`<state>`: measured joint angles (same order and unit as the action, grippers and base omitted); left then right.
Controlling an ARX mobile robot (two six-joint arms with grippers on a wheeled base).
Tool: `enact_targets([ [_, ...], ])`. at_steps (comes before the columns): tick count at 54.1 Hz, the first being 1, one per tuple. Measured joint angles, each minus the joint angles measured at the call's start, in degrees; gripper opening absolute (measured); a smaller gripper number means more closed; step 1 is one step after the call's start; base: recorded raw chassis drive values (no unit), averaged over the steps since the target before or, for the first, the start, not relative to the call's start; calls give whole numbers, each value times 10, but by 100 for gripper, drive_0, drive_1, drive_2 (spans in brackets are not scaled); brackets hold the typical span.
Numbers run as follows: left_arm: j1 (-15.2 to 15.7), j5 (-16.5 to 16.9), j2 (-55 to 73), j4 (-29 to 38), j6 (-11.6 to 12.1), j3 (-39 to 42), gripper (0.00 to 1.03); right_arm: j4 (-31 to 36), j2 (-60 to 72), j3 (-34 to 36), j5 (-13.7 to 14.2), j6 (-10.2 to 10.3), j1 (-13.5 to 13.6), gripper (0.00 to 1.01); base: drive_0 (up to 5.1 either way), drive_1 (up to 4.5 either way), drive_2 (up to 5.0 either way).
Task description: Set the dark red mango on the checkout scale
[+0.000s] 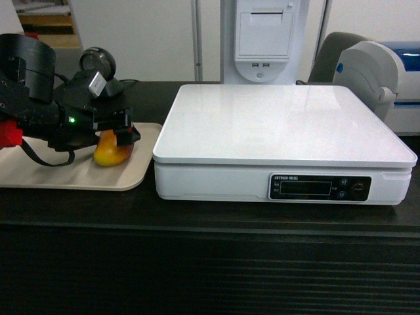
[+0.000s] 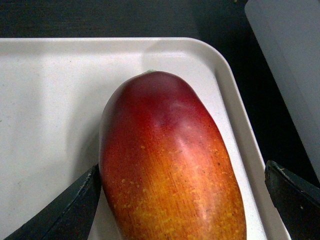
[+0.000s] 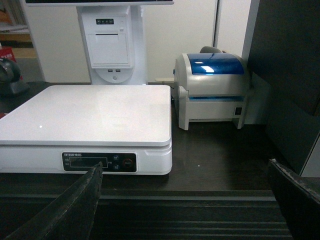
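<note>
Between the open left hand's (image 2: 182, 200) fingers lies the dark red mango (image 2: 170, 165).

Dark checkout (image 1: 79, 210) counter: beige tray (image 1: 65, 174), scale (image 1: 282, 141), printer (image 3: 212, 90).

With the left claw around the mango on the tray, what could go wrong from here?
1. The left claw stands open around the dark red mango, one finger touching it, the other apart. Closing may push the smooth fruit sideways.
2. The mango lies near the tray's raised rim. A low carry might catch it.
3. The scale platform is glossy and flat, so the mango may roll once released.
</note>
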<state>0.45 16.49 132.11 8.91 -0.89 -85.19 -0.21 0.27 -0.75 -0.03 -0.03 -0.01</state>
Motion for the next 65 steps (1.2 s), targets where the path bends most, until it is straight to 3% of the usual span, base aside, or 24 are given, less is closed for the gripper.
enact_targets([
  [21,-8,-5,19,-28,8,-14,97,0,0,0,0,0,0,98,0,0,0],
  [32,-12,-12,19,-22,12,-10,66,0,0,0,0,0,0,98,0,0,0],
  [37,-12,-12,14,-16,13,-3,62,0,0,0,0,0,0,98,0,0,0],
  [53,-16,-16,-73,-3,14,42,60,0,0,0,0,0,0,98,0,0,0],
  [65,-48,-19,-156,8,7,47,60,0,0,0,0,0,0,98,0,0,0],
])
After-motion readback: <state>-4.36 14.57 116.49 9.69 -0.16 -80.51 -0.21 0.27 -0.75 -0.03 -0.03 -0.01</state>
